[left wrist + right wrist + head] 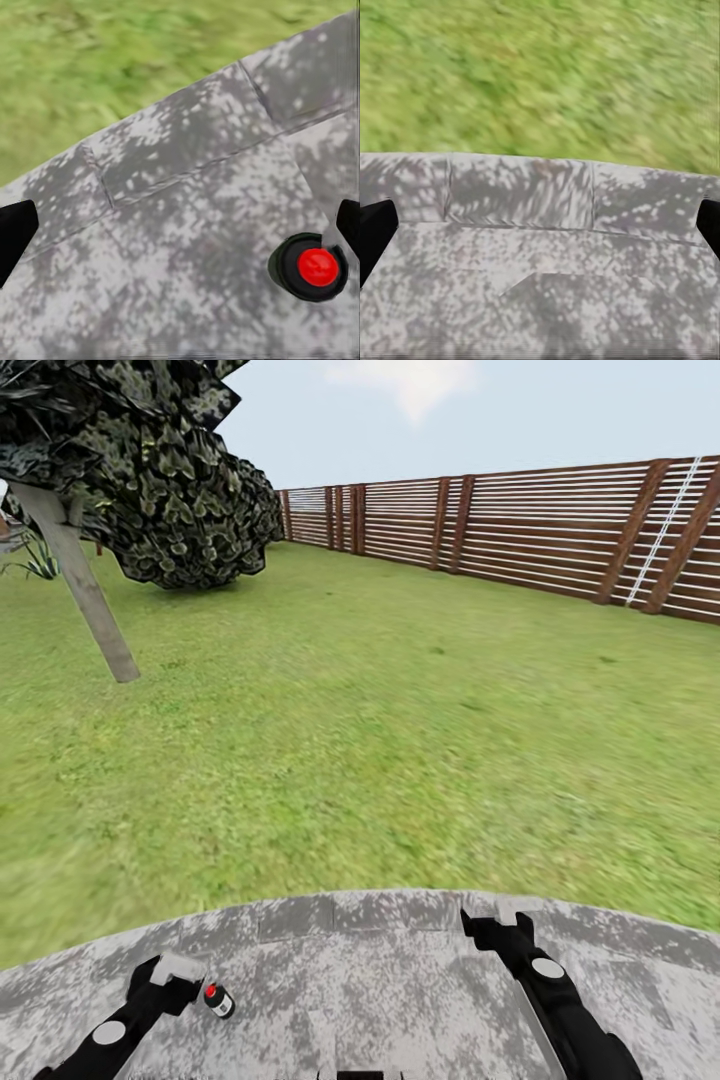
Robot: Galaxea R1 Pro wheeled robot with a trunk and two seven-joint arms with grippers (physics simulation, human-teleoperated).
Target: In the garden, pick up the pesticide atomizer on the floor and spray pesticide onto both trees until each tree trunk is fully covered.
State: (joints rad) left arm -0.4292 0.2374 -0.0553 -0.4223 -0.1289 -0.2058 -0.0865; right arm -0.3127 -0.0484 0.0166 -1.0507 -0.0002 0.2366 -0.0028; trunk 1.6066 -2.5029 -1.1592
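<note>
**Lying beside the left jaws: the atomizer on the grey paving**

The pesticide atomizer [217,1000] is seen in the head view as a small dark bottle with a red cap, resting on the grey speckled stone paving [360,980] at the near edge of the lawn. It lies just beside the left gripper [170,972], on its inner side, and is not enclosed by the jaws. In the left wrist view the atomizer [311,267] is shown from above, its red top ringed in black, close against one dark fingertip [349,225] at the frame's edge; the other fingertip [13,232] is seen at the opposite edge. The jaws are thus spread wide, with bare paving between them and the bottle at one side rather than in the middle.

The right gripper [495,928] is held over the paving nearer the grass. In the right wrist view its two fingertips [375,225] are set at opposite edges, so these jaws are likewise parted, and nothing is held between them.

Beyond the paving, the garden's green lawn [380,740] is spread out to a brown slatted fence [520,530]. One tree [150,460] with a dark angular crown is seen at far left, its pale trunk [90,600] well apart from the atomizer.
</note>
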